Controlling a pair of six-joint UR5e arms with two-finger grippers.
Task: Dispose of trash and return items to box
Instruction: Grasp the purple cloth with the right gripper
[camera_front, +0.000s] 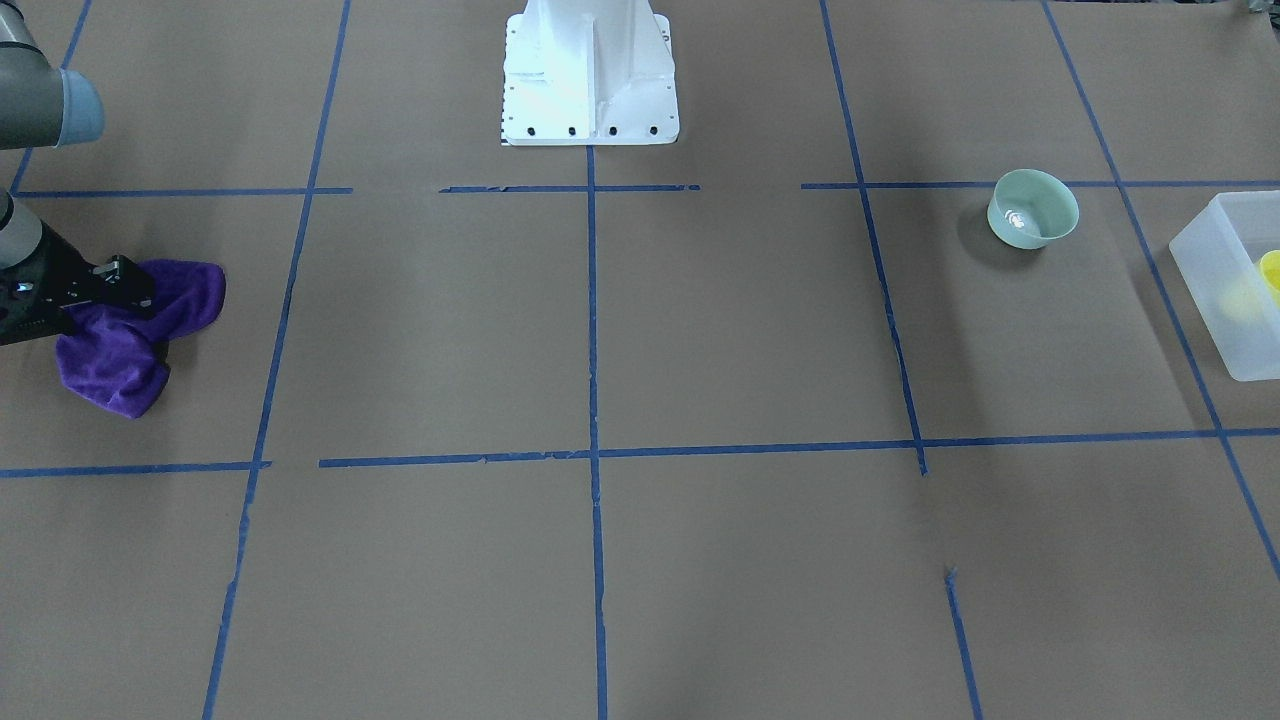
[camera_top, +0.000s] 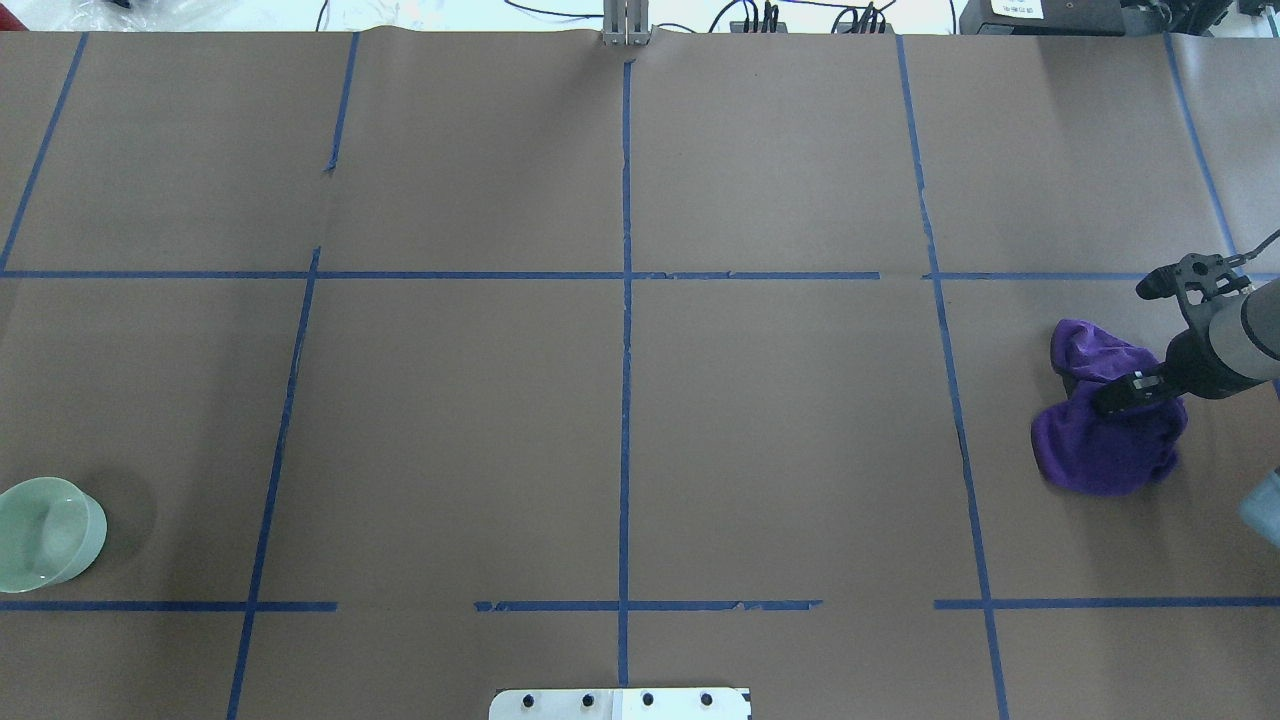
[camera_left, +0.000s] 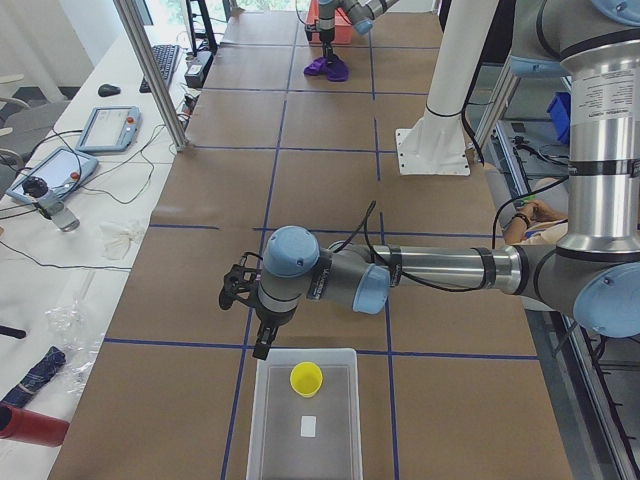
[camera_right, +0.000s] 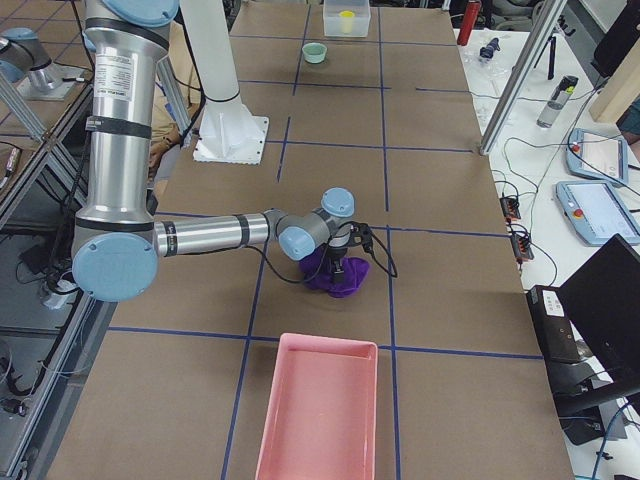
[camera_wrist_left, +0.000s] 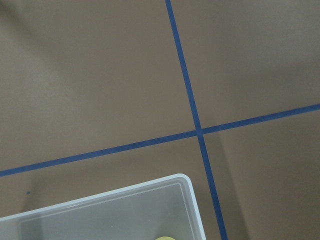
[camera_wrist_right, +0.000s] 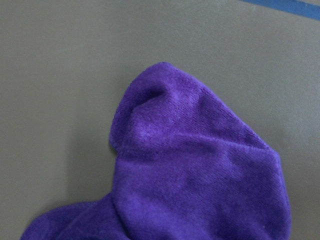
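Yellow cup (camera_left: 306, 379) stands upright inside the box (camera_left: 262, 430), near the box end closest to the left arm; a small white patch on the box floor beside it, can't tell what it is. Box sits on the desk (camera_front: 700, 330) at the robot's left end, and its edge is cut off in the front view. Mint bowl (camera_front: 1033, 208) is upright on the desk outside the box, near it but not touching, right by a blue tape crossing. Left pincer (camera_left: 262, 345) points down above the box corner, just outside the wall. It shows only in the left side view, so can't tell if it's wide or narrow. Its wrist view shows that rounded box corner (camera_wrist_left: 186, 186) and a sliver of yellow cup rim at the bottom edge. Right pincer (camera_top: 1110, 392) is at the far right end of the desk, low on a crumpled purple cloth (camera_top: 1100, 440) with the fingers pressed into the folds. The fabric hides the tips, so can't tell whether it grips the cloth or just touches it. Right wrist view is filled with the cloth, bunched into a hump on brown paper. A pink tray (camera_right: 320, 420) lies on the desk near the cloth, apart from it. The robot's white base (camera_front: 590, 70) stands at the middle of the desk edge.
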